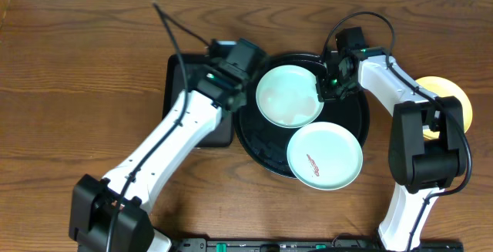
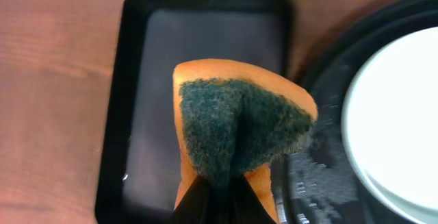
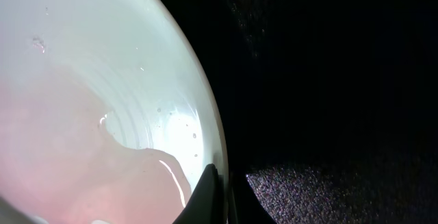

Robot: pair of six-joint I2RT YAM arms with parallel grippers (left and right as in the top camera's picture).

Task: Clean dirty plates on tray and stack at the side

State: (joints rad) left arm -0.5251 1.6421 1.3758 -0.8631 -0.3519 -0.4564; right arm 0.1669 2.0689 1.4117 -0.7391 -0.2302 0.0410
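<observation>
The round tray (image 1: 266,156) is seen at the middle of the table (image 1: 85,59), and two plates are carried on it. The upper mint plate (image 1: 289,96) lies toward the far side. The lower mint plate (image 1: 324,156) lies nearer, overhangs the tray's front right rim and is marked with a dark smear (image 1: 313,162) at its centre.

The right gripper (image 3: 217,190) is closed narrowly on the right rim of the upper mint plate, with the rim caught between the finger ends.

The left gripper (image 2: 219,190) is pinched shut on a sponge (image 2: 239,128), orange with a green scouring face. The sponge is held over the rectangular tray (image 2: 205,39), just beside the round tray's left edge and clear of both plates.

The yellow plate (image 1: 451,94) is found off the tray at the far right, partly hidden by the right arm.
</observation>
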